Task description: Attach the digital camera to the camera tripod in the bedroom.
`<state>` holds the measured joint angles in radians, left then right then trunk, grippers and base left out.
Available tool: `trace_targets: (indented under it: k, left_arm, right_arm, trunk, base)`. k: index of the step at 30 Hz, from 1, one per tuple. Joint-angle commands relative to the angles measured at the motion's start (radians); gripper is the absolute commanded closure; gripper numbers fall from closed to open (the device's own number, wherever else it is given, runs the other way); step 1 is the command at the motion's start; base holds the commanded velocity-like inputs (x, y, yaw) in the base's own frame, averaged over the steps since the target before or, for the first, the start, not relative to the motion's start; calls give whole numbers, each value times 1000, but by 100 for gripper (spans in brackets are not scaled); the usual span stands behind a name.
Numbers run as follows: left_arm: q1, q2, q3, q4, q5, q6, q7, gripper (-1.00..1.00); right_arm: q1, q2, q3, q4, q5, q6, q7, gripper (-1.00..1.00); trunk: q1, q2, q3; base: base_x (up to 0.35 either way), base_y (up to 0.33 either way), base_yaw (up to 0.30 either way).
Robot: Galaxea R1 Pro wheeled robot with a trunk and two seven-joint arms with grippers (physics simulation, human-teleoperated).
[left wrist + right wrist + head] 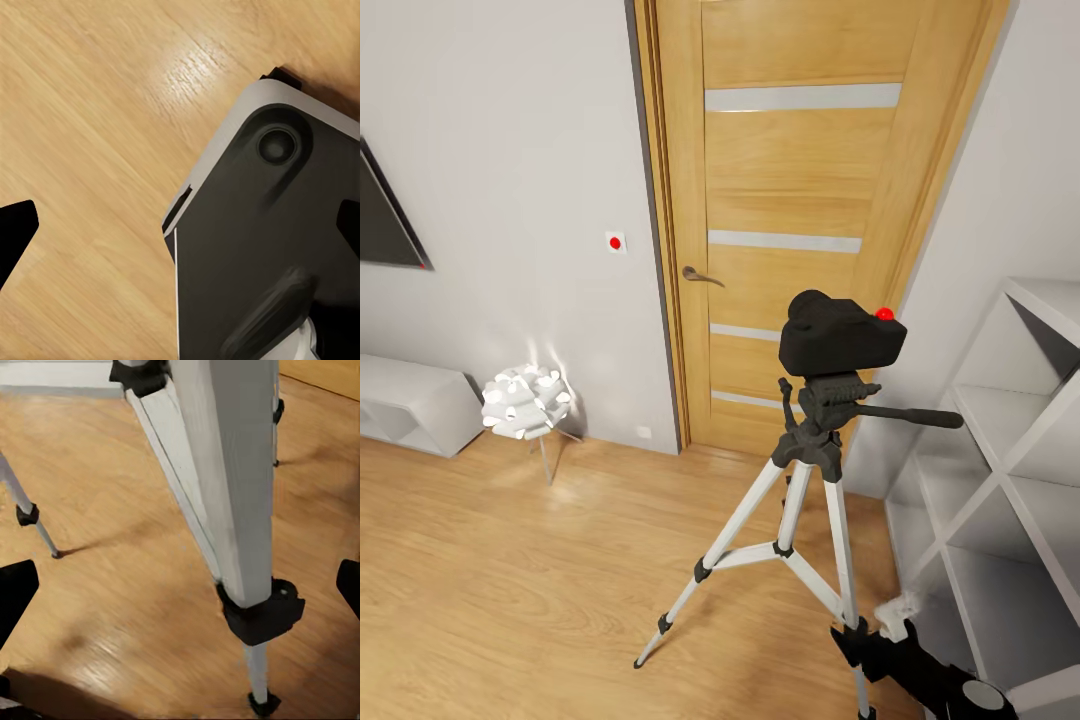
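Before the oak door (pixel 800 200), on the wood plank floor (pixel 510 560), stands the camera tripod (pixel 800 520), upright on three spread silver-white legs with black joints. Its pan bar (pixel 905 413) projects toward the white shelving unit (pixel 1010 480). The digital camera (pixel 842 338) sits on top of the tripod head, touching it, red dot uppermost — no hand is on either item. Right arm: low at the frame's lower right, beside the tripod's nearest leg and in front of the shelving; a black link with a white fitting is what the head view shows of it (pixel 905 650). Right hand (pixel 180 585): fingers set wide apart, their dark tips at opposite edges of the wrist view; between them lies a tripod leg (pixel 225 472) with its black clamp collar (pixel 262 611), seen close but not gripped — hand released, holding nothing. Left hand (pixel 180 225): pointed down at the floor, fingertips likewise at opposite edges, released and empty; a grey-and-black part of the robot's body (pixel 262 240) lies beneath it. Also noted: a lit white floor lamp (pixel 526 400), a low white cabinet (pixel 410 405), and a dark wall screen (pixel 385 220) on the pale grey wall.
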<state>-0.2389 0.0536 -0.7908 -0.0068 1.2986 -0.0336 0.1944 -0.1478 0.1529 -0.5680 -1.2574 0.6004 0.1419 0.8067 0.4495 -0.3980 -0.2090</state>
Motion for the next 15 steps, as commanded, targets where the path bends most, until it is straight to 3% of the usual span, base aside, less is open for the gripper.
trace_targets:
  k: [1, 2, 7, 15]
  left_arm:
    - [0, 0, -8, -1, 8, -2, 4, -100]
    - [0, 0, -8, -1, 8, -2, 4, -100]
    - [0, 0, -8, -1, 8, -2, 4, -100]
    - [0, 0, -8, 0, 8, -2, 4, -100]
  right_arm:
    - [0, -2, -3, 52, 5, 5, 5, -100]
    - [1, -28, -4, 171, 22, 4, -1, -100]
    - [2, -79, -3, 354, 67, -22, -34, -100]
    - [2, -101, -3, 556, 81, -54, -155, -100]
  trunk:
    - [1, -2, -2]
    - [1, -2, -2]
    - [1, -2, -2]
    - [1, -2, -2]
  base:
    - [0, 0, 0]
    - [0, 0, 0]
    - [0, 0, 0]
    - [0, 0, 0]
